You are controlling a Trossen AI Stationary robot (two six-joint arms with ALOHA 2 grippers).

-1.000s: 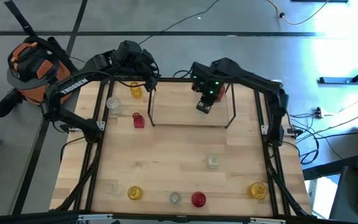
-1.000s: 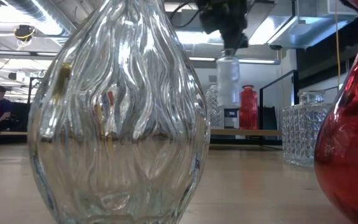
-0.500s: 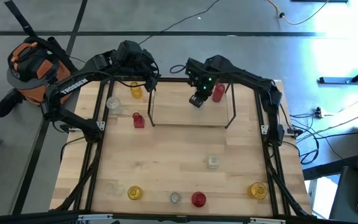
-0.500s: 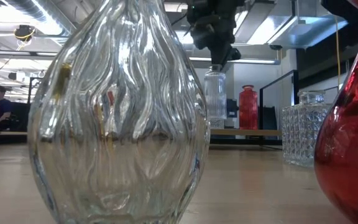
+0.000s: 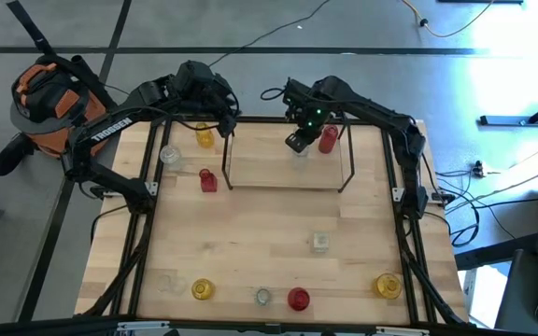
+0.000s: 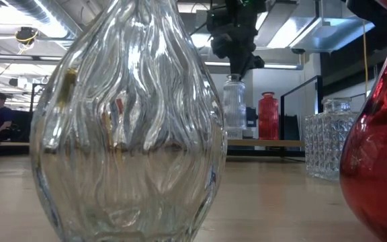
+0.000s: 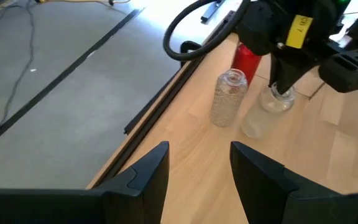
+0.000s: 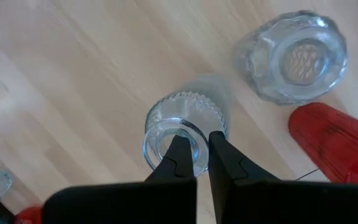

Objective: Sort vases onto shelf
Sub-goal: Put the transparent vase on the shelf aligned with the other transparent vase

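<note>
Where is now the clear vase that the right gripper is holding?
In the high view the clear vase is about halfway back on the shelf, right of centre, under the right gripper, with a red vase to its right.

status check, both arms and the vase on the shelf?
Right gripper shut on clear vase rim, vase down on shelf. Left gripper open, idle at the shelf's left end. Second clear vase and red vase close beside.

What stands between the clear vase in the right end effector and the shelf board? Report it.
Nothing visible. The right end effector pinches the clear vase by its rim, directly over bare shelf board. A second clear vase and a red vase stand beside it, apart, not beneath it.
</note>
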